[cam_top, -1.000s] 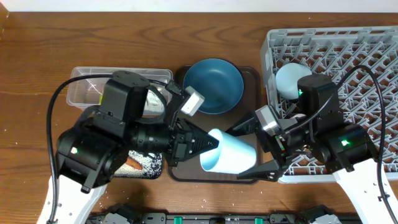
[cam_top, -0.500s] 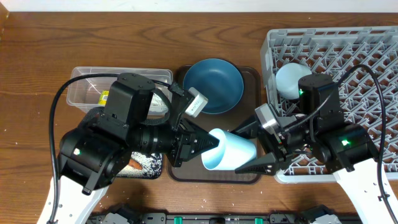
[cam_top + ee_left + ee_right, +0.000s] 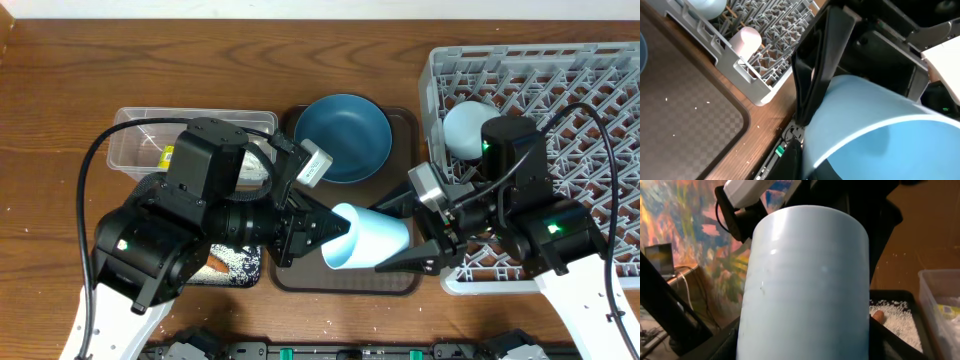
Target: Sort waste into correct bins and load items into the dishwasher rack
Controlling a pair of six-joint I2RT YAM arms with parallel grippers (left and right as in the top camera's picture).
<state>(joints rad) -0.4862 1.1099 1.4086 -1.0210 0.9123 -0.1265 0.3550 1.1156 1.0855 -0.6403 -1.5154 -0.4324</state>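
The light blue cup hangs on its side above the brown serving tray, mouth toward the left arm. My left gripper is shut on its rim, one finger inside the cup. My right gripper has come in from the right, and its fingers press on both sides of the cup's body. The dark blue bowl lies at the back of the tray. The grey rack holds the white bowl and the white cup.
The clear tub at the back left holds a yellow wrapper. The black tray under the left arm holds rice and the carrot. A few rice grains lie on the serving tray.
The right gripper's jaws have closed in onto the cup's sides. The cup and both arms have shifted slightly; the left gripper keeps its hold on the rim.
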